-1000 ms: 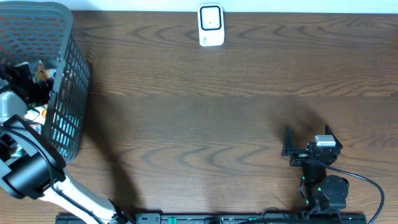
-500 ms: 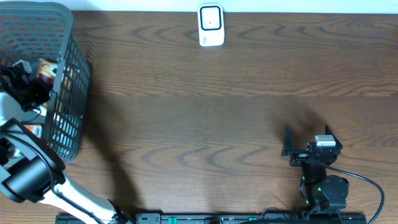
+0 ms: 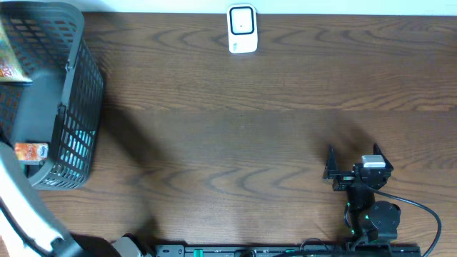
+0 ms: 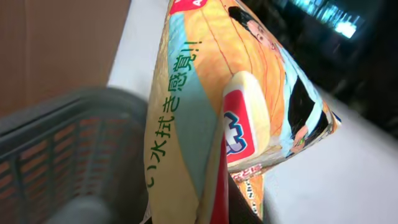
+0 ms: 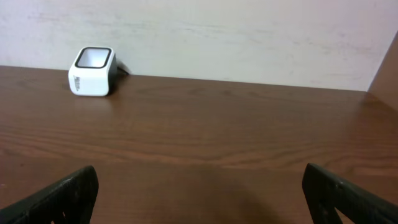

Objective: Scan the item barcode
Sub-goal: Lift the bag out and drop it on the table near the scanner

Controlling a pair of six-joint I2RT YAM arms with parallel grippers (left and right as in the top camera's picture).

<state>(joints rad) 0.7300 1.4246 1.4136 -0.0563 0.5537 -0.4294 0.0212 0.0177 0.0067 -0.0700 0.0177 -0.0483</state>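
My left gripper was clamped on the snack bag, held over the basket at the far left, the scanner lying well to its right, while my right gripper sat spread open, near right.

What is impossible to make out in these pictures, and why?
Barcode on the snack packet: not showing in the left wrist view; overhead, the left edge cuts it.
Left tool: hidden behind the packet, outside the overhead frame.
Orange item in the basket: print too small overhead.
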